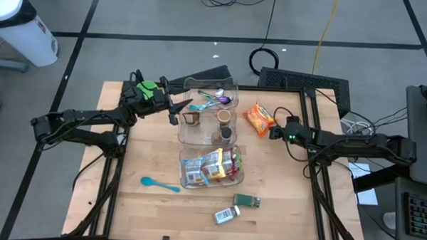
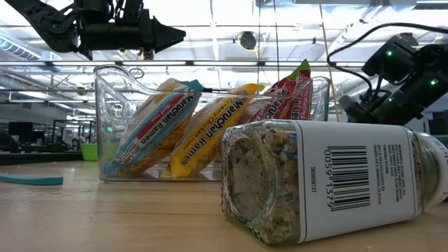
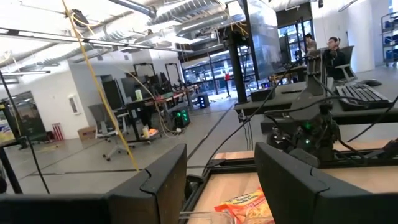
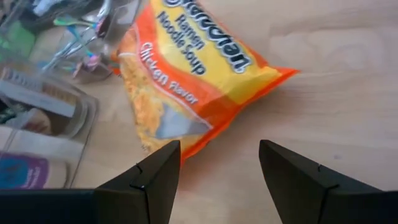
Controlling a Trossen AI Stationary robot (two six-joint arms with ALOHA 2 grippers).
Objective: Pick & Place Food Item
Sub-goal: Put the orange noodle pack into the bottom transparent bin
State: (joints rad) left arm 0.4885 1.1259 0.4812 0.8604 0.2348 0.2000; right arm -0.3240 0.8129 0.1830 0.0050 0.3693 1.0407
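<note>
An orange chicken-flavour ramen packet [image 1: 258, 118] [image 4: 199, 81] lies flat on the wooden table, to the right of the far clear bin [image 1: 208, 113]. My right gripper [image 1: 273, 130] [image 4: 219, 168] stands open just off the packet's near right corner, tilted down at it and touching nothing. The near clear bin [image 1: 210, 168] [image 2: 210, 126] holds several ramen packets standing on edge. My left gripper [image 1: 175, 109] [image 3: 221, 168] is open and raised at the far bin's left wall, pointing about level across the table toward the packet [image 3: 245, 208].
The far bin holds utensils and small jars. A blue spoon [image 1: 159, 183] lies at the near left. A seasoning jar [image 1: 226, 214] [image 2: 329, 182] lies on its side near the front edge, beside a small green-topped container [image 1: 246, 201]. Cables run along the table's right side.
</note>
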